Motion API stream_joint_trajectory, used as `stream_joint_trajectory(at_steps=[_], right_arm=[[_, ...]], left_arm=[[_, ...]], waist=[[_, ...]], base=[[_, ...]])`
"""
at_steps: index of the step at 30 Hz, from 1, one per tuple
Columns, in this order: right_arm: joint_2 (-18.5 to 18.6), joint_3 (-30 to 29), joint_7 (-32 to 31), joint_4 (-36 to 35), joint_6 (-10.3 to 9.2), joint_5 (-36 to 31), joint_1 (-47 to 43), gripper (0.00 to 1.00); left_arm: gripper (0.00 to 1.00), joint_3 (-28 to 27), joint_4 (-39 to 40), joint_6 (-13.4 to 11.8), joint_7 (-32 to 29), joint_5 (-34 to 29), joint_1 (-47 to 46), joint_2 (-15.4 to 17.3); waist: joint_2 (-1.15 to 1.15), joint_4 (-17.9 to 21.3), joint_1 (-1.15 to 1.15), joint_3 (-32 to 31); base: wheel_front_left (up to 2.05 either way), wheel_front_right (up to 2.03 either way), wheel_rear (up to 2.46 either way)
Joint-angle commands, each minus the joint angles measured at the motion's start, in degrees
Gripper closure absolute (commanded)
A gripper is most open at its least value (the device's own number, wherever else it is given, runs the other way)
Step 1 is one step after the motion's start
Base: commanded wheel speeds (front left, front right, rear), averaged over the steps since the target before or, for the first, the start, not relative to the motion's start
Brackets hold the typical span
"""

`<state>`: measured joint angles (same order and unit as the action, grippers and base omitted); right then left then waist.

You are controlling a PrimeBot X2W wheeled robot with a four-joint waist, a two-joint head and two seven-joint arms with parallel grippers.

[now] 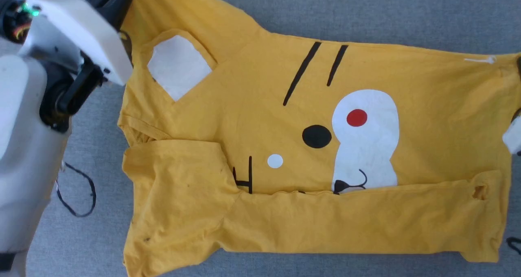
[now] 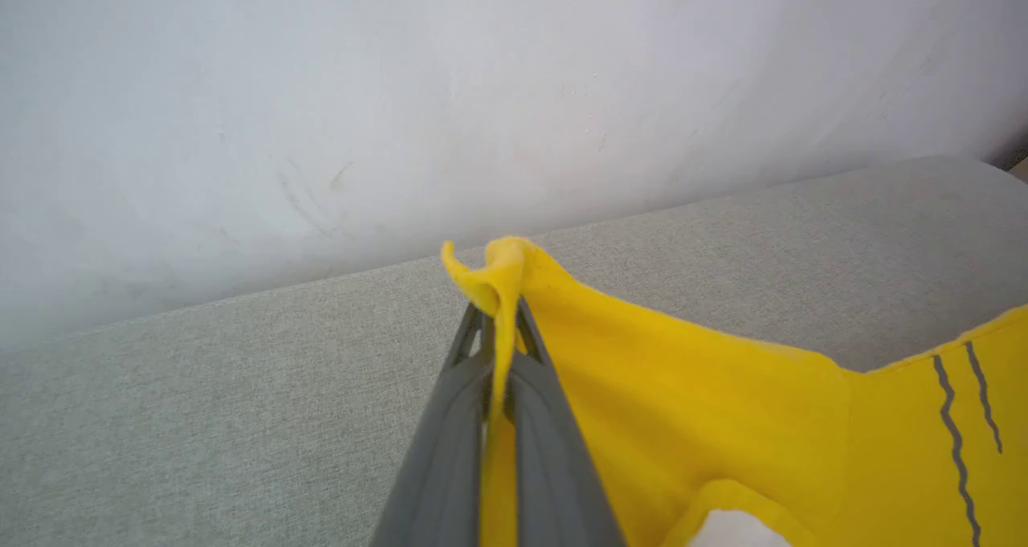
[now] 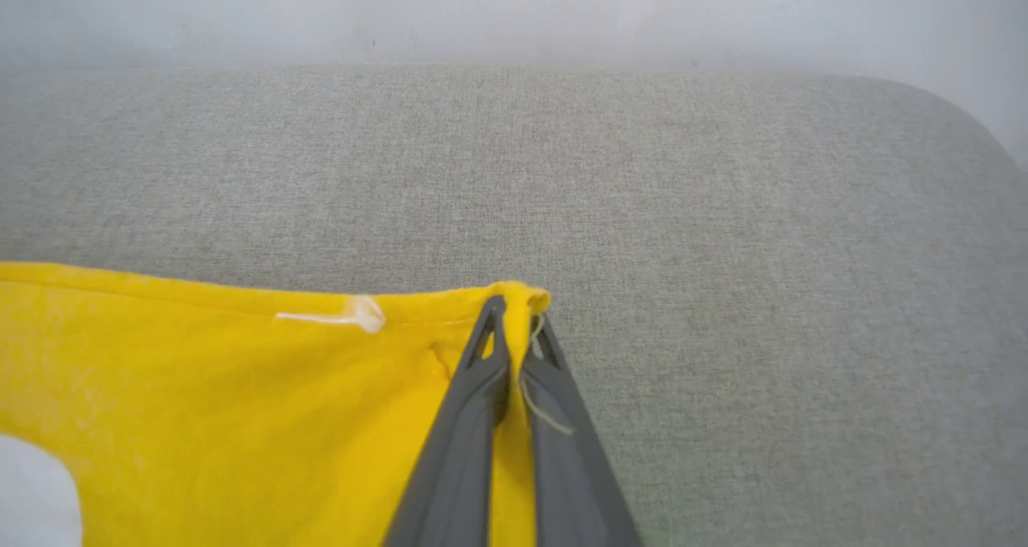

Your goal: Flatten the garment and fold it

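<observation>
Fingers [image 2: 446, 459] of the left gripper [image 2: 499, 310] were pressed together on a bunched edge of the garment [image 1: 252, 86], with cloth poking out past their tips. The right gripper [image 3: 514, 310] likewise pinched a hem corner between its closed fingers. Between the two grips the yellow shirt lay print-up on the grey cushion [image 3: 723, 210]. In front of the fingertips, its near edge was folded over the print.

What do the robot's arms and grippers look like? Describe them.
The left arm has white, boxy shells over black joints, with a green light and coloured wires. A thin black cable loops beside it. The left gripper and right gripper have long, tapering dark grey fingers with slotted tips.
</observation>
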<state>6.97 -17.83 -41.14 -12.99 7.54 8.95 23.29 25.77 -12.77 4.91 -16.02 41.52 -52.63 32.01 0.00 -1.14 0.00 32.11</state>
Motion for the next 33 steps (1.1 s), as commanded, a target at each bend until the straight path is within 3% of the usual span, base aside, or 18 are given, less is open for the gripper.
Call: stream_joint_trajectory(at_steps=[1, 9, 19, 24, 31, 33], right_arm=[[-0.24, -0.16, 0.87, -0.53, -0.05, 0.71, -1.44, 1.00], [-2.00, -1.90, 5.47, -2.44, -0.05, 3.31, -8.94, 1.00], [-3.82, -3.93, 9.29, -3.87, -0.05, 6.91, -20.36, 1.00], [-4.05, -4.22, 10.72, -2.17, -0.05, 9.92, -25.44, 1.00], [-4.08, -2.68, 13.18, 3.14, -0.05, 12.36, -30.30, 1.00], [-4.08, -2.58, 13.59, 4.13, -0.05, 11.72, -30.84, 1.00]], left_arm=[[1.00, -1.06, 1.25, -0.39, 1.94, 0.49, 2.13, 0.61], [1.00, -4.22, 13.20, -1.81, 9.91, 1.92, 16.32, 3.91], [1.00, -5.77, 25.53, -6.97, 17.19, 2.43, 37.51, 5.28], [1.00, -3.95, 27.46, -8.67, 19.36, 3.31, 46.48, 3.58], [1.00, 0.77, 21.60, -7.03, 19.17, 3.89, 50.83, 1.40], [0.91, 1.86, 19.17, -6.52, 18.50, 3.71, 50.41, 1.02]], waist=[[0.00, 0.31, 0.00, -3.26], [0.00, 0.32, 0.00, -9.14], [0.00, -0.89, 0.00, -15.65], [0.00, -1.54, 0.00, -17.69], [0.00, -2.14, 0.00, -18.82], [0.00, -2.22, 0.00, -18.93]], base=[[0.00, 0.00, 0.00], [0.00, 0.00, 0.00], [0.00, 0.00, 0.00], [0.00, 0.00, 0.00], [0.00, 0.00, 0.00], [0.00, 0.00, 0.00]])
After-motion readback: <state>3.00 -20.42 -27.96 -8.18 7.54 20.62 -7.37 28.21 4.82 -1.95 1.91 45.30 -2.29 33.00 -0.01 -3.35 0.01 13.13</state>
